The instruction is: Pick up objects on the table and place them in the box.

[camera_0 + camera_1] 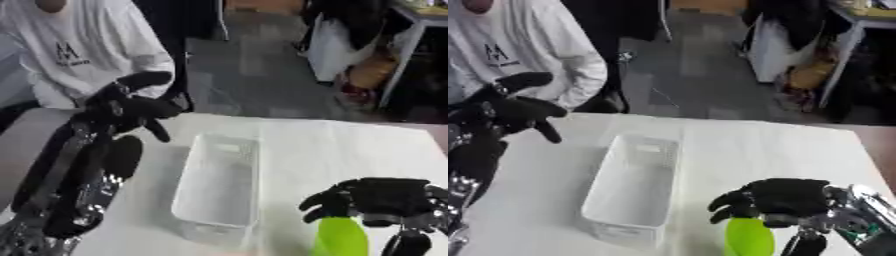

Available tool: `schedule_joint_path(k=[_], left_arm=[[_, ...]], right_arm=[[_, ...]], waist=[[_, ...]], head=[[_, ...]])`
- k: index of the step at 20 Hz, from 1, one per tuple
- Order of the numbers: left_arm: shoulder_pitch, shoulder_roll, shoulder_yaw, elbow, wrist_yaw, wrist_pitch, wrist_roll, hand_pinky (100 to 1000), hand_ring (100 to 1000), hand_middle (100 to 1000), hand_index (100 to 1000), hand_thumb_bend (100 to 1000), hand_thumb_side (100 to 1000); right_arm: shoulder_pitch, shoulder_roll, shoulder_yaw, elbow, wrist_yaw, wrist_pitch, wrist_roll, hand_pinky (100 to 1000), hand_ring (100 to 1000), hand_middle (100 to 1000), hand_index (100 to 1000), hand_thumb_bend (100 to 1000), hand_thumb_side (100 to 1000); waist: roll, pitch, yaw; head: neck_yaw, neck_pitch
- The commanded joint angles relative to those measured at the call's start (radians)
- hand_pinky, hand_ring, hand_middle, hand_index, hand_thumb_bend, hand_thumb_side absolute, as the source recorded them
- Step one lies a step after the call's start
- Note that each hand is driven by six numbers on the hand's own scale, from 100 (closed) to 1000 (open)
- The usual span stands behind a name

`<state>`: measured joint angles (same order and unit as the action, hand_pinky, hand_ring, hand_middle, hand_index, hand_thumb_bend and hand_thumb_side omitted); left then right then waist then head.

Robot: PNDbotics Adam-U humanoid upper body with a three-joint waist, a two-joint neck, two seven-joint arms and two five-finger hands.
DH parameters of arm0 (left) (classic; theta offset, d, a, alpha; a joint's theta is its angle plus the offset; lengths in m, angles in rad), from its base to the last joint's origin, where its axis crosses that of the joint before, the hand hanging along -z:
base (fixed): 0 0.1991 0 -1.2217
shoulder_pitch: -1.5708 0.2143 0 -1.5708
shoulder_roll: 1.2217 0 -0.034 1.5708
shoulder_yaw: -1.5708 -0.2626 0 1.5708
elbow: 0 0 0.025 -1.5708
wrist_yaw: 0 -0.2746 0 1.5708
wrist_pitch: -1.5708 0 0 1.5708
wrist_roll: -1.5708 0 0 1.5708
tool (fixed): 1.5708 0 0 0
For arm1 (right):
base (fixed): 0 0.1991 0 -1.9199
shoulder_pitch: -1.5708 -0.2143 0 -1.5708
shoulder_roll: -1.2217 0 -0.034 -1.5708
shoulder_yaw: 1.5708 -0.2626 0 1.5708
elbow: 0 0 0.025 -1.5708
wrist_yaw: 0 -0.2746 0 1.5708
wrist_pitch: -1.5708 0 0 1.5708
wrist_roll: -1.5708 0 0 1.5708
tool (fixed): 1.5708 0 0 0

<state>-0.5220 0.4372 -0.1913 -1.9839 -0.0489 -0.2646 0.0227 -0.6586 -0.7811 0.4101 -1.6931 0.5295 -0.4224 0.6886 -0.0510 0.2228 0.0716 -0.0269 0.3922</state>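
Green object (749, 237) sits near-right, just right of the white box (219, 192) — the right hand (785, 199) hovers open just over its top. It could slip out if lifted askew. Left hand (131, 107) hangs idle far-left, fingers relaxed.

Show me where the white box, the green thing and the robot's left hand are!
white box (248, 150): left eye view, far rim.
green thing (749, 239): right eye view, its middle.
left hand (131, 107): left eye view, its palm.

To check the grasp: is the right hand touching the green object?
Not touching. In the right eye view the right hand hovers open just over the top of the green object.
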Motion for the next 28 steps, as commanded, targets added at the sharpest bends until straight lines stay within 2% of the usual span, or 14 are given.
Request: schedule_joint_path(k=[1,13,17,19,21,22,24,25,26,27,28], left_arm=[[-0.018,0.005,0.001,-0.016,0.0,-0.002,-0.003,501,676,881,735,232,815],[-0.021,0.001,0.001,-0.016,-0.002,-0.002,-0.008,501,677,882,734,230,816],[-0.022,0.0,0.001,-0.016,-0.003,-0.002,-0.01,502,677,883,734,229,817],[-0.023,0.0,0.002,-0.016,-0.003,-0.002,-0.01,502,677,883,734,230,816],[-0.023,-0.001,0.002,-0.016,-0.003,-0.001,-0.01,502,677,883,734,229,817],[-0.023,-0.001,0.002,-0.016,-0.003,-0.001,-0.01,501,677,883,734,229,817],[-0.024,-0.001,0.002,-0.016,-0.003,-0.001,-0.011,502,677,883,734,229,816],[-0.024,-0.001,0.002,-0.016,-0.003,-0.001,-0.011,502,677,883,734,229,817],[-0.024,-0.001,0.002,-0.016,-0.003,-0.001,-0.011,502,677,883,734,229,817],[-0.024,-0.001,0.002,-0.016,-0.003,-0.001,-0.011,501,677,883,734,229,817],[-0.024,-0.001,0.002,-0.016,-0.003,-0.001,-0.012,501,678,883,734,228,817]], right_arm=[[-0.014,-0.01,-0.005,0.002,0.018,-0.071,0.058,847,751,940,932,685,425],[-0.006,0.003,0.0,0.055,0.084,-0.092,0.036,843,750,928,920,674,432],[-0.006,0.009,0.007,0.067,0.089,-0.103,0.028,815,741,905,913,669,421],[-0.006,0.012,0.008,0.071,0.084,-0.105,0.023,740,725,896,897,663,410],[-0.004,0.013,0.007,0.076,0.071,-0.102,0.012,583,665,860,848,646,382],[-0.003,0.014,0.006,0.078,0.062,-0.1,0.004,421,601,804,771,630,346],[0.0,0.016,0.003,0.082,0.022,-0.093,-0.032,239,517,702,657,605,296],[0.002,0.019,0.003,0.083,-0.004,-0.094,-0.052,100,362,542,541,562,263],[0.003,0.019,0.004,0.084,-0.029,-0.098,-0.072,100,386,563,556,569,267],[0.003,0.021,0.003,0.081,-0.053,-0.109,-0.097,100,134,356,393,502,273],[0.004,0.021,0.002,0.079,-0.075,-0.123,-0.127,100,100,158,249,453,219]], waist=[[0.004,-0.013,0.002],[0.009,-0.008,0.004],[0.01,-0.008,0.005],[0.01,-0.008,0.005],[0.01,-0.008,0.006],[0.01,-0.008,0.006],[0.009,-0.008,0.006],[0.01,-0.007,0.006],[0.01,-0.008,0.006],[0.01,-0.007,0.006],[0.01,-0.007,0.006]], head=[[0.004,-0.011],[0.002,-0.011],[0.002,-0.013],[0.002,-0.013],[0.003,-0.014],[0.003,-0.014],[0.005,-0.014],[0.005,-0.014],[0.006,-0.014],[0.006,-0.014],[0.006,-0.014]])
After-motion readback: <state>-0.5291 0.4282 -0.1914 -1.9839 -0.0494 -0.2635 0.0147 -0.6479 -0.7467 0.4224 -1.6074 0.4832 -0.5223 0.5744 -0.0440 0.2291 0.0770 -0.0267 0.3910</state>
